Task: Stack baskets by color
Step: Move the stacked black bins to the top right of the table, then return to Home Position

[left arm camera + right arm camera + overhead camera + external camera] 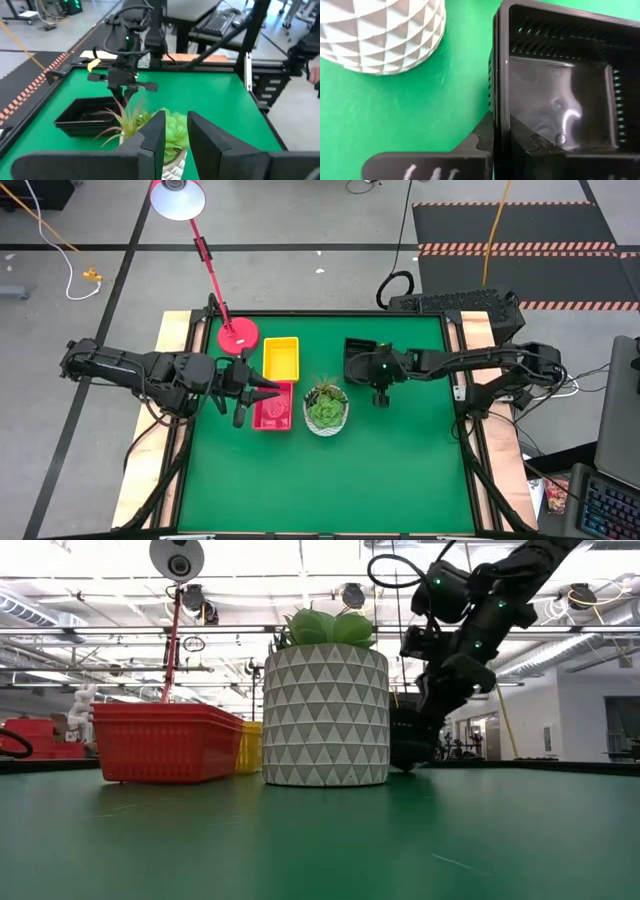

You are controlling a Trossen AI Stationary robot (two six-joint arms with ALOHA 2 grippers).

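Green counter [330, 480] first, it fills the low view's foreground. White triangle-patterned ceramic pot with a green succulent [326, 409] sits mid-counter. Red plastic mesh basket [273, 407] sits just left of the pot; yellow plastic mesh basket [281, 357] just behind the red one. Black plastic mesh basket [358, 360] sits behind and right of the pot. My right end effector [381, 392] is clamped together on the black basket's wall [501, 90]. My left end effector [243, 393] hovers at the red basket's left edge, fingers [152, 135] slightly apart, holding nothing.
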